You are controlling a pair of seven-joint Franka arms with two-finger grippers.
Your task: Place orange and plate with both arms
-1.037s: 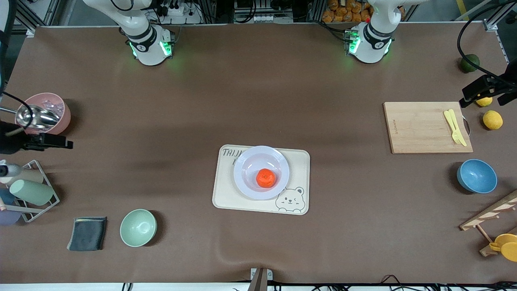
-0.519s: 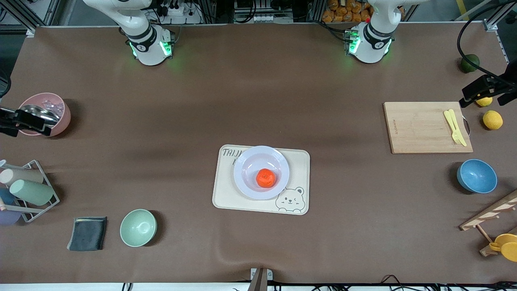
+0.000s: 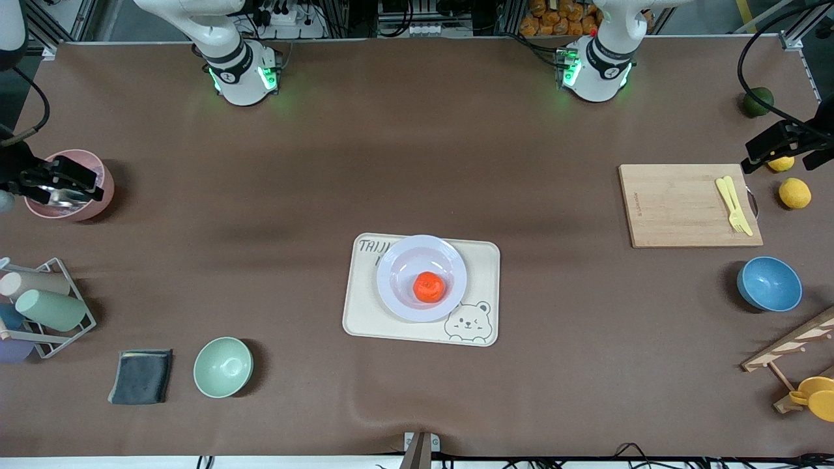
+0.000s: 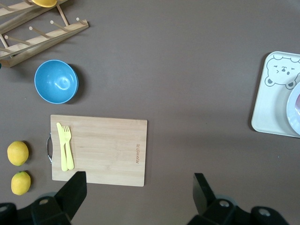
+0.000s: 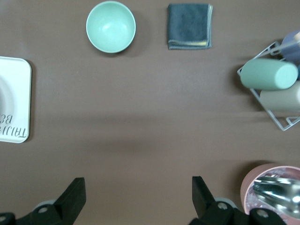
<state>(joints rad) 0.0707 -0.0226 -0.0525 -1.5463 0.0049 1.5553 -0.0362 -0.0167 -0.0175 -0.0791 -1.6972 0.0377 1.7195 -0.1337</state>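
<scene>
- Left gripper [image 4: 136, 194] hangs spread wide and empty by the edge of the cutting board [image 3: 689, 205].
- Right gripper [image 5: 136, 194], equally spread, has shifted over bare table beside the pink cup [image 3: 73, 184].
- Orange [image 3: 429, 286] stays on the plate [image 3: 404, 257], near its centre.

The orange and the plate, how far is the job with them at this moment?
Done, by the look of it: the orange lies in the plate, and the plate rests on the bear tray. In hand: nothing. The left gripper is open by the edge of the cutting board, and the right gripper is open, empty, over bare table beside the pink cup. Left to do: nothing that I can see.
</scene>
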